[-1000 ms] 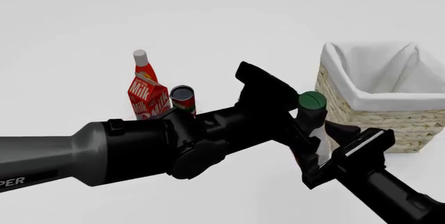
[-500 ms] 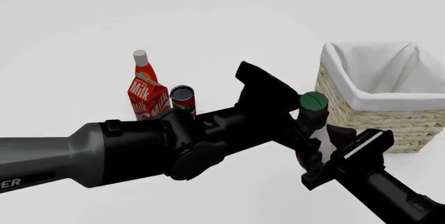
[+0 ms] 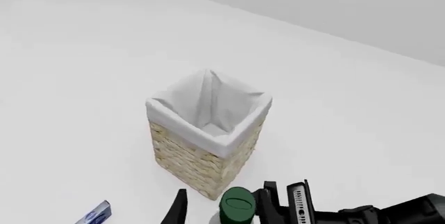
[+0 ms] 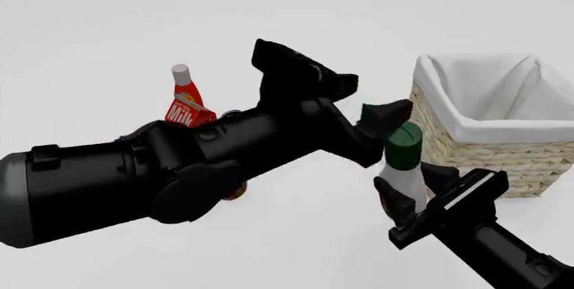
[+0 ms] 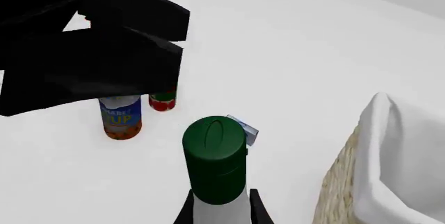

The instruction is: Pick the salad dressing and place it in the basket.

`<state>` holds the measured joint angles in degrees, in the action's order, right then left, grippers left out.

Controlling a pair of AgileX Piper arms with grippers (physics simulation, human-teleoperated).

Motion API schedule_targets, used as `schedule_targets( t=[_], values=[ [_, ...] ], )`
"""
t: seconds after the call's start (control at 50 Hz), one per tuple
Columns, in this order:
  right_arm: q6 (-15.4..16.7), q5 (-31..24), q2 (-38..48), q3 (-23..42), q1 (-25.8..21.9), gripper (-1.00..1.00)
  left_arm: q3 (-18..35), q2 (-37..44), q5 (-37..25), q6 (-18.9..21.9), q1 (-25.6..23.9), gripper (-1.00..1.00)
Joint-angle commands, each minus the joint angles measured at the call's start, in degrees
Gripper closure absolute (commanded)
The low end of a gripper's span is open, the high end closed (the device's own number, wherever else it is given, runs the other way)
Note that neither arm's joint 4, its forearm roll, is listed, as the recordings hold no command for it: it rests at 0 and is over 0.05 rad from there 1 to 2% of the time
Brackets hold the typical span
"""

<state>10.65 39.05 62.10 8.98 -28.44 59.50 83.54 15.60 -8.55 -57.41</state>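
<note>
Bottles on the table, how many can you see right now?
2. The salad dressing stands between the right gripper's jaws beside the basket. The red bottle stands far left, behind the left arm, which may hide others.

red bottle [image 4: 185,86], milk carton [image 4: 187,111] and two cans [image 5: 121,115] on the table [image 4: 269,20].

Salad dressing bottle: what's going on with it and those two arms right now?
Right end effector shut on salad dressing, upright beside basket. Left end effector open, just above the cap. Basket opening unobstructed.
</note>
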Motion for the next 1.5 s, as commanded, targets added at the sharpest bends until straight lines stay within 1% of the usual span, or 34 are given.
schedule_targets(
  t=[0.02, 0.04, 0.06, 0.08, 0.12, 0.14, 0.24, 0.26, 0.3, 0.32, 0.34, 0.36, 0.4, 0.44, 0.5, 0.6, 0.68, 0.7, 0.72, 0.76, 0.78, 0.8, 0.82, 0.84, 0.88, 0.92, 0.96, 0.98, 1.1, 1.16, 1.26, 1.28, 1.42, 1.5],
  values=[
    [-1.04, 0.47, -0.62, -0.08, 0.02, 1.0, -6.89, -14.3, 3.21, 11.52, 7.07, -1.0],
    [-1.03, 0.41, -0.76, -0.11, -0.03, 1.0, -9.19, -17.25, 5.3, 13.43, 8.69, -1.0],
    [-1.16, 0.39, -0.85, -0.11, -0.03, 1.0, -10.23, -19.7, 4.95, 10.27, 9.8, -1.0],
    [-1.18, 0.45, -1.14, -0.19, 0.03, 1.0, -13.68, -25.6, 6.3, 10.87, 12.85, -1.0],
    [-1.23, 0.32, -1.4, -0.2, 0.04, 1.0, -14.46, -27.28, 5.84, 10.47, 13.59, -1.0],
    [-1.15, 0.15, -1.84, -0.27, 0.15, 1.0, -16.44, -30.81, 6.03, 10.01, 15.12, -1.0],
    [-1.58, -1.01, -3.62, -0.33, 0.13, 1.0, -20.6, -38.08, 4.69, 12.26, 18.13, -1.0],
    [-1.51, -1.19, -4.07, -0.35, 0.15, 1.0, -22.97, -42.45, 3.84, 11.84, 21.42, -1.0],
    [-1.64, -1.66, -4.73, -0.29, 0.12, 1.0, -24.11, -44.11, 3.9, 12.19, 22.05, -1.0],
    [-1.81, -2.45, -5.86, -0.13, 0.11, 1.0, -25.84, -46.54, 3.62, 13.07, 24.19, -1.0],
    [-2.11, -3.27, -7.19, 0.02, 0.25, 1.0, -28.03, -49.6, 3.12, 11.19, 26.11, -1.0],
    [-2.11, -3.27, -7.19, 0.02, 0.25, 1.0, -28.05, -49.64, 3.1, 11.19, 26.11, -1.0],
    [-2.01, -3.38, -8.04, 0.14, 0.73, 1.0, -31.25, -55.33, 2.67, 10.81, 30.78, -1.0],
    [-2.58, -3.74, -9.05, 0.42, 1.15, 1.0, -33.36, -57.63, 2.15, 11.2, 32.39, -1.0],
    [-2.81, -4.87, -10.75, 0.77, 1.16, 1.0, -36.68, -59.74, 1.73, 8.6, 35.8, -1.0],
    [-2.75, -6.42, -12.88, 1.0, 1.32, 1.0, -40.81, -64.74, 0.66, 8.61, 39.13, -1.0],
    [-2.6, -7.64, -15.11, 1.14, 1.89, 1.0, -44.35, -74.8, -2.84, 6.48, 43.07, -1.0],
    [-2.6, -7.67, -15.13, 1.14, 1.89, 1.0, -44.35, -74.87, -2.91, 6.47, 43.07, -1.0],
    [-2.34, -8.33, -16.16, 1.26, 1.95, 1.0, -46.21, -79.25, -5.16, 6.02, 45.43, -1.0],
    [-2.36, -8.82, -16.73, 1.4, 1.95, 1.0, -47.05, -81.73, -6.26, 6.29, 45.32, -1.0],
    [-2.37, -9.32, -17.3, 1.56, 1.94, 1.0, -47.96, -81.33, -6.39, 6.37, 45.28, -1.0],
    [-2.42, -10.0, -18.0, 1.84, 1.87, 1.0, -49.25, -83.49, -6.88, 5.31, 47.72, -1.0],
    [-2.32, -10.16, -18.31, 1.92, 1.83, 1.0, -50.3, -83.46, -7.39, 5.48, 47.44, -1.0],
    [-2.0, -10.29, -18.68, 2.01, 1.83, 1.0, -52.05, -83.45, -6.33, 7.17, 48.6, -1.0],
    [-1.68, -10.67, -19.33, 2.17, 1.62, 1.0, -54.31, -83.53, -3.81, 3.41, 49.75, -1.0],
    [-1.96, -11.47, -20.29, 2.54, 1.47, 1.0, -57.09, -83.53, -1.33, 3.37, 52.24, -1.0],
    [-1.96, -11.91, -20.83, 2.78, 1.48, 1.0, -58.32, -83.53, -0.04, 3.74, 51.95, -1.0],
    [-1.8, -12.32, -21.25, 3.03, 1.34, 1.0, -59.26, -83.53, 0.0, 2.6, 53.21, -1.0],
    [-1.54, -14.95, -23.27, 4.88, 1.15, 1.0, -59.46, -83.53, -1.23, 2.71, 54.52, -1.0],
    [-1.37, -15.96, -23.99, 5.97, 1.47, 1.0, -59.48, -83.53, -0.98, 0.24, 57.01, -1.0],
    [-1.07, -16.65, -24.18, 7.08, 1.78, 1.0, -59.48, -83.53, -1.04, 1.57, 57.07, -1.0],
    [-1.03, -17.68, -24.74, 8.29, 2.24, 1.0, -59.48, -83.53, -1.37, 0.35, 57.53, -1.0],
    [-0.25, -20.66, -26.73, 12.09, 4.28, 1.0, -59.49, -83.53, -1.73, 0.26, 57.96, -1.0],
    [-0.24, -23.0, -28.06, 15.7, 7.03, 1.0, -59.49, -83.53, -2.12, 0.25, 58.17, -1.0]
  ],
)
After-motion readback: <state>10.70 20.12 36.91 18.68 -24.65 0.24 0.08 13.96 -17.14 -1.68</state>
